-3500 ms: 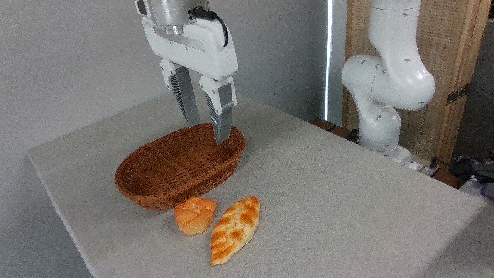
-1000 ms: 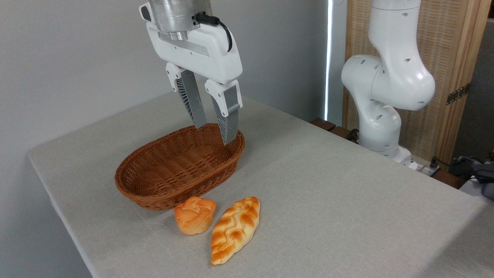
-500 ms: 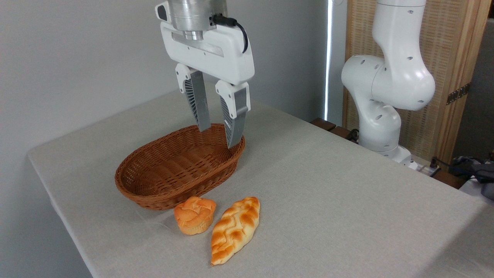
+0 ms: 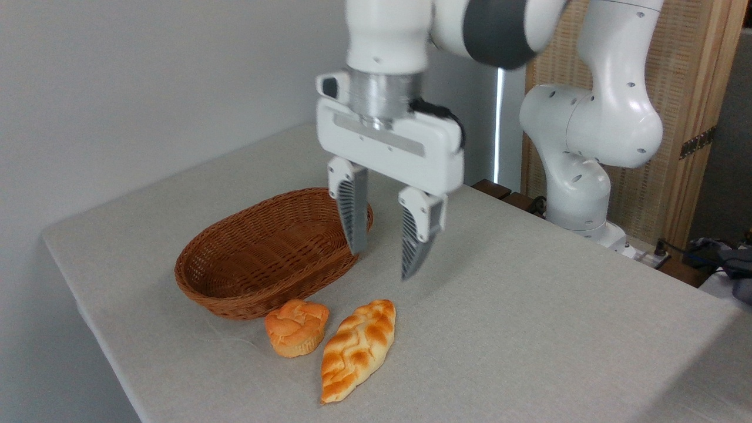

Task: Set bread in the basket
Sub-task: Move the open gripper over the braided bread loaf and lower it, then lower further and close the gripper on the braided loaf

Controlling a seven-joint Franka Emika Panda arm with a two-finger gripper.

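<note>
Approaching the bread point(image 4: 358, 350) from behind: claw point(image 4: 385, 263) spread and empty above the surface point(image 4: 529, 305).

Fixed camera: I see the braided loaf lying on the cloth toward the camera from the claw and slightly to the picture's left, well below the fingertips, its long axis running from near-left to far-right. The round bun point(image 4: 296, 326) sits just beside its left flank; the basket point(image 4: 235, 276) stands empty behind both. I judge the fingers must straddle the loaf's short width, clear of the bun.
</note>
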